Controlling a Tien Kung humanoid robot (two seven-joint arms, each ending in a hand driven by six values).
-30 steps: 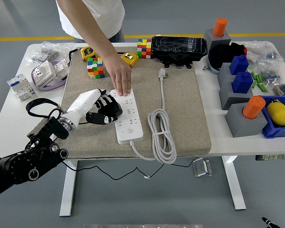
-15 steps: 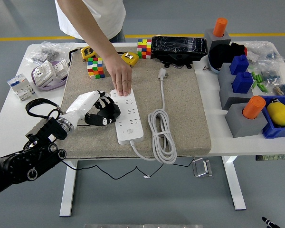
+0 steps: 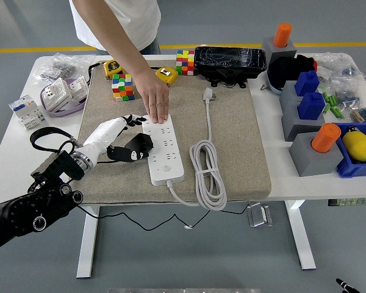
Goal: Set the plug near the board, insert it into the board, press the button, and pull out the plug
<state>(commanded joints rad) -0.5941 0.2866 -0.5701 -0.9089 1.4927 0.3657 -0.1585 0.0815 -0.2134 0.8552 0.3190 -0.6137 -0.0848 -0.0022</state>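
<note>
A white power strip [image 3: 166, 152] lies lengthwise on the beige mat [image 3: 238, 140]. Its white plug [image 3: 208, 93] lies loose on the mat to the upper right, and the cable runs down to a coil [image 3: 208, 174]. A person's hand [image 3: 154, 101] presses flat on the strip's far end. My left hand [image 3: 133, 137] is against the strip's left edge with its black fingers spread. One finger reaches toward the strip's top left corner, and the hand holds nothing. The right arm is out of view.
Two colour cubes [image 3: 122, 86] [image 3: 185, 61], two yellow tape measures [image 3: 166, 75] and a black box [image 3: 229, 60] sit along the mat's far edge. Grey blocks with orange and blue pegs [image 3: 311, 107] and a blue bin [image 3: 358, 152] stand on the right. Switch boxes [image 3: 64, 94] lie on the left.
My left hand's fingers have spread apart from a curled pose, with one finger lifting toward the strip's upper left. The person's hand and the plug have not moved.
</note>
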